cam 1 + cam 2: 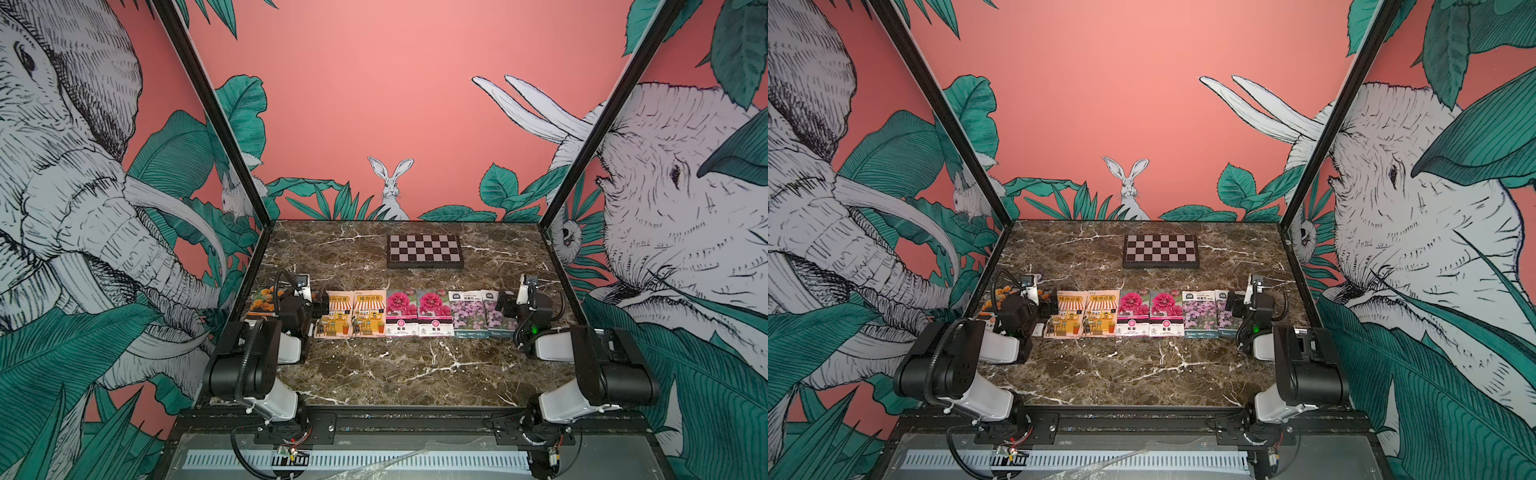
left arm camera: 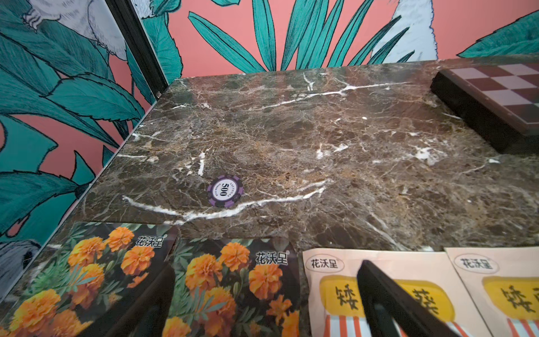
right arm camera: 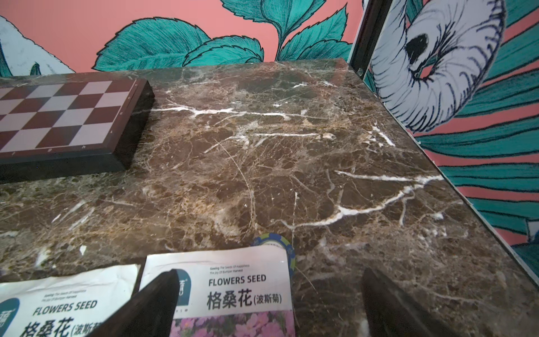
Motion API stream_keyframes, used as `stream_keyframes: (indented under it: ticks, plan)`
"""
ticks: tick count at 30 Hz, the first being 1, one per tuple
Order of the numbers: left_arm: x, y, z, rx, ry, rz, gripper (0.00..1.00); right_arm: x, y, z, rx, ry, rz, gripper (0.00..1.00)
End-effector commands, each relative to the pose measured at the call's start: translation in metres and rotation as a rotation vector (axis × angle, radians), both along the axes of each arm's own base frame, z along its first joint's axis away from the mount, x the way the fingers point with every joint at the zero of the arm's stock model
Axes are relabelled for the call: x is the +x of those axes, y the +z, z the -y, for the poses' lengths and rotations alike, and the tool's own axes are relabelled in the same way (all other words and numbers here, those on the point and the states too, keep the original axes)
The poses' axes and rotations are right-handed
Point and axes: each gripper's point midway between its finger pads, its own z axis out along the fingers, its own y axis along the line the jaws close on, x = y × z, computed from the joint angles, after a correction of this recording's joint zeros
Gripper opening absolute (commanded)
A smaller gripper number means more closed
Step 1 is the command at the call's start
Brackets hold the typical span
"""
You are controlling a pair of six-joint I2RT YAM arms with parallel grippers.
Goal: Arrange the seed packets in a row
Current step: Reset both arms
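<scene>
Seed packets [image 1: 401,313] lie flat in one row

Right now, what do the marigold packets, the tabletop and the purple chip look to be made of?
Marigold packets: glossy printed film or coated paper; they show sheen and slight buckling. Tabletop: polished brown marble or marble-look laminate, white-veined, faintly reflective. Purple chip: probably moulded plastic or clay composite, with a printed 500 label.

The left arm [image 1: 266,365] and right arm [image 1: 606,374] each had black drum-shaped joints and white shells. A ribbed black cable [image 1: 243,357] looped along the left; a green light [image 1: 534,331] glowed on the right. The right gripper [image 3: 270,271] wore flat black fingers [image 3: 388,306].
</scene>
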Motion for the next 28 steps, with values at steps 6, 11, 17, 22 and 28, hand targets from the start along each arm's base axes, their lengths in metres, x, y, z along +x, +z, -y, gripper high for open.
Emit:
stream_keyframes:
  ticks: [6,11,17,22,28]
  plan:
    - [0.0219,0.0178,-0.0027,0.037,0.038,-0.003,1.00,0.0098,0.0116,-0.0003,-0.056,-0.025,0.017,0.99]
    - [0.0213,0.0188,-0.0025,0.037,0.038,0.002,1.00,0.0094,0.0123,-0.0007,-0.057,-0.025,0.020,0.99]
    - [0.0209,0.0184,-0.0030,0.037,0.041,0.001,0.99,0.0099,0.0126,-0.0011,-0.065,-0.027,0.019,0.99]
    - [0.0209,0.0181,-0.0027,0.036,0.041,0.001,0.99,0.0100,0.0114,-0.0006,-0.071,-0.034,0.012,0.99]
    - [0.0210,0.0180,-0.0026,0.037,0.040,0.000,1.00,0.0105,0.0128,-0.0016,-0.072,-0.027,0.016,0.99]
